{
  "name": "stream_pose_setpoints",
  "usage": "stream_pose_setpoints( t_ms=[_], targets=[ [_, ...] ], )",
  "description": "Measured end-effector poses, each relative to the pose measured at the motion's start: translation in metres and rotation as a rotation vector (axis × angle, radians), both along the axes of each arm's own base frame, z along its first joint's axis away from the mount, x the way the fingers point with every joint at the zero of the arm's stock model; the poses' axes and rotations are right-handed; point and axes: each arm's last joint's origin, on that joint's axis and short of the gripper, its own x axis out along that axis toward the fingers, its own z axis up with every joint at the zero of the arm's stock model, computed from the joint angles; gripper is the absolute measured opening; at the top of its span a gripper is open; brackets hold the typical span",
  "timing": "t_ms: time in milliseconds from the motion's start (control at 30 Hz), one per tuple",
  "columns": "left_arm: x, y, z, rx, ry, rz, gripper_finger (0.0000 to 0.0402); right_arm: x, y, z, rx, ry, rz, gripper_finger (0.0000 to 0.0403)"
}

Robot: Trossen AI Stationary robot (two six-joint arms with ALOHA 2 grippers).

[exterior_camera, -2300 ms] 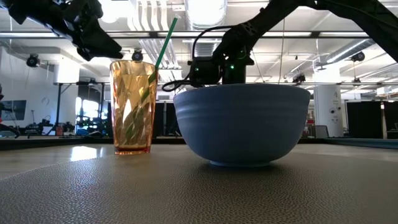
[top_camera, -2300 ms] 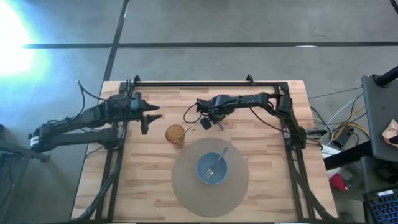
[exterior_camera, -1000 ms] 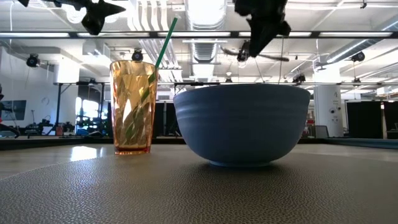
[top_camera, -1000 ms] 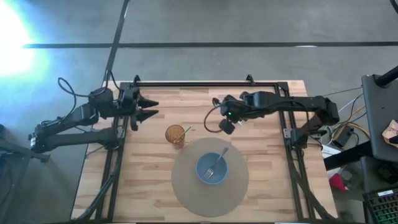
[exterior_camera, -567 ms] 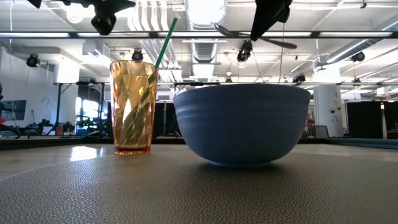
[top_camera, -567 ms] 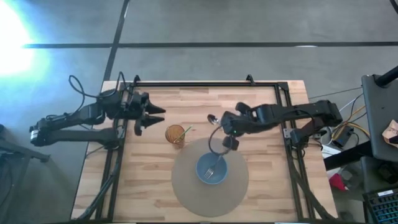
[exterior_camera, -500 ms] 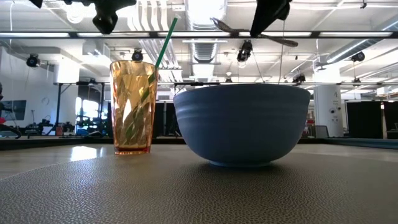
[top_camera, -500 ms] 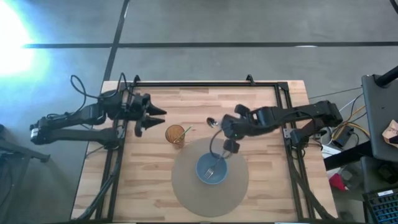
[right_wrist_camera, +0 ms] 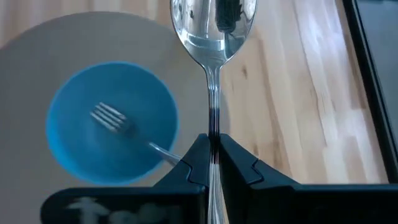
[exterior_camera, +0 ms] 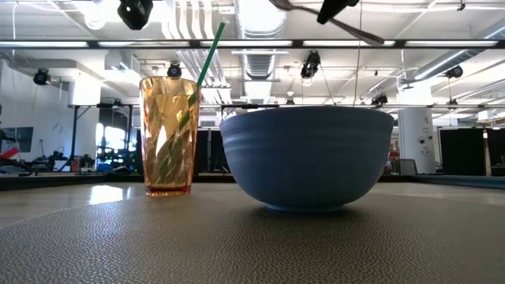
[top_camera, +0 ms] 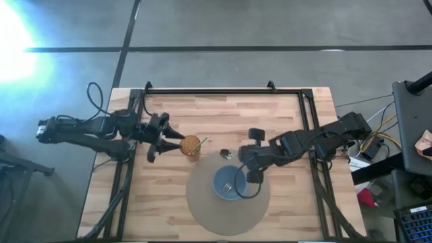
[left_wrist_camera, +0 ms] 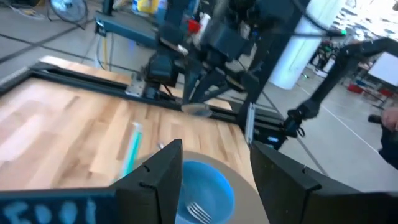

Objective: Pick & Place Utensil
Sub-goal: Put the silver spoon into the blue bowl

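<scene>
My right gripper (top_camera: 241,159) is shut on a shiny metal spoon (right_wrist_camera: 213,37) and hovers above the far rim of the blue bowl (top_camera: 230,183). The bowl stands on a round grey mat (top_camera: 202,202) and has a fork (top_camera: 234,181) in it. An orange tumbler (top_camera: 191,146) with a green straw (exterior_camera: 207,54) stands on the wood at the mat's far left edge. My left gripper (top_camera: 166,138) is open in the air just left of the tumbler and points toward it. In the low view the spoon (exterior_camera: 331,17) hangs high over the bowl (exterior_camera: 306,158). My right gripper pinches the spoon's handle (right_wrist_camera: 213,127) between its two fingers, about midway along. The fingers lie along the handle, and the spoon's bowl end (top_camera: 226,154) sticks out ahead toward the table's left. The spoon is lifted clear and slants slightly in the low view.
A black frame (top_camera: 223,91) runs along the table's far edge and down both sides. Bare wood (top_camera: 155,202) shows to the left and near side of the mat. A cable loop (top_camera: 247,191) from the right arm hangs over the bowl's right side.
My right gripper has carried the spoon from the far middle of the table toward the near edge and now holds it over the bowl's far rim. My left gripper has moved near and right, closing in on the tumbler. Tumbler, bowl and fork have stayed put.
</scene>
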Motion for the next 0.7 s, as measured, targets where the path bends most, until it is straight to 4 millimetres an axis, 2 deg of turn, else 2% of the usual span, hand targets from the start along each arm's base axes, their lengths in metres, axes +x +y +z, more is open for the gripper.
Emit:
stream_pose_setpoints(
  t_ms=[367,533,700],
  targets=[
    [0.024,-0.037,-0.018,-0.020,0.114,-0.112,0.0174,0.003,0.040,0.003,-0.053,-0.105,0.249,0.0013],
    [0.034,-0.052,-0.024,-0.046,0.125,-0.136,0.0174,0.008,0.056,-0.009,-0.169,-0.072,0.402,0.0013],
    [0.043,-0.059,-0.030,-0.093,0.154,-0.123,0.0174,0.021,0.062,-0.021,-0.300,-0.037,0.459,0.0013]
  ],
)
